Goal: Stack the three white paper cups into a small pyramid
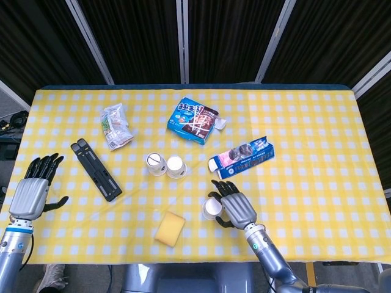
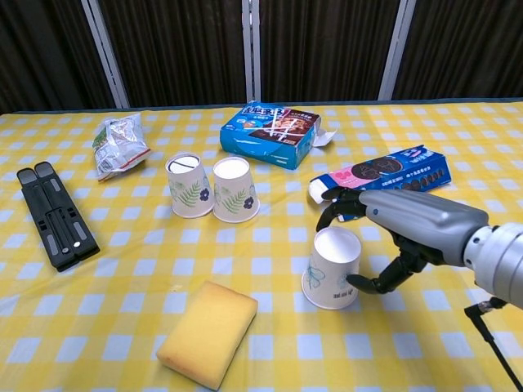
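Note:
Two white paper cups stand upside down and touching, one with a leaf print [image 1: 156, 163] [image 2: 186, 186] and its neighbour [image 1: 176, 166] [image 2: 234, 189]. The third cup [image 1: 211, 209] [image 2: 333, 268] stands alone nearer the front edge. My right hand [image 1: 235, 207] [image 2: 400, 224] is right beside this cup, its fingers [image 2: 337, 208] curved over the far side and its thumb tip at the cup's right wall. The cup still rests on the cloth. My left hand [image 1: 35, 189] hovers with fingers apart at the table's left edge, holding nothing, and shows only in the head view.
A yellow sponge [image 1: 170, 228] [image 2: 208, 332] lies just left of the lone cup. A black folding stand [image 1: 96, 170] [image 2: 55, 224] sits at the left. Behind the cups are a crumpled snack bag [image 1: 116, 126], a blue cookie box [image 1: 194, 120] and a long blue biscuit box [image 1: 242, 157] [image 2: 384, 180].

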Robot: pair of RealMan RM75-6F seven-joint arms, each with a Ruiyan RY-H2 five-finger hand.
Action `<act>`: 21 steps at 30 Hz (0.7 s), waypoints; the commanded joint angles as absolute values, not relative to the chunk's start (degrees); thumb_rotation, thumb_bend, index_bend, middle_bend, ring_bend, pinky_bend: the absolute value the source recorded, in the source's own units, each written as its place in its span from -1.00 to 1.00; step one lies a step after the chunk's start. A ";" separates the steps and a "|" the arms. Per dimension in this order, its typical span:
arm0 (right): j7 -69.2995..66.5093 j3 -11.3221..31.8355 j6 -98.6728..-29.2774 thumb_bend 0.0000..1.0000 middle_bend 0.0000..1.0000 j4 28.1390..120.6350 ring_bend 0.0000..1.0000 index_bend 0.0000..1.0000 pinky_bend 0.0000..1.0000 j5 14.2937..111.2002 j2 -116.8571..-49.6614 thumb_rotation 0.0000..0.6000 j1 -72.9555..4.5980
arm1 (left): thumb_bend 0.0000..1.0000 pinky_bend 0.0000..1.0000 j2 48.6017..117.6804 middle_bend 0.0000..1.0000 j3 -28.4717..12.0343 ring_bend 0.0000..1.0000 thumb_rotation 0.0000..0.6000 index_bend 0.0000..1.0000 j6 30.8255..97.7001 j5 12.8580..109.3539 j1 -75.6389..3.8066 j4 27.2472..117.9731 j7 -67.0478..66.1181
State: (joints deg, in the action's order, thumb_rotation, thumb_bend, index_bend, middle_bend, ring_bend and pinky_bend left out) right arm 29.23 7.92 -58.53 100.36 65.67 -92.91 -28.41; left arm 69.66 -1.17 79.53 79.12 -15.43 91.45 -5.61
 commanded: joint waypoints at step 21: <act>30.25 10.06 -62.96 -0.32 -0.81 101.55 -1.00 -0.15 -0.99 66.62 -92.98 1.00 -30.90 | -0.59 -1.00 69.42 -1.00 -2.57 -1.00 1.00 -1.00 79.16 79.82 -14.43 91.16 -4.38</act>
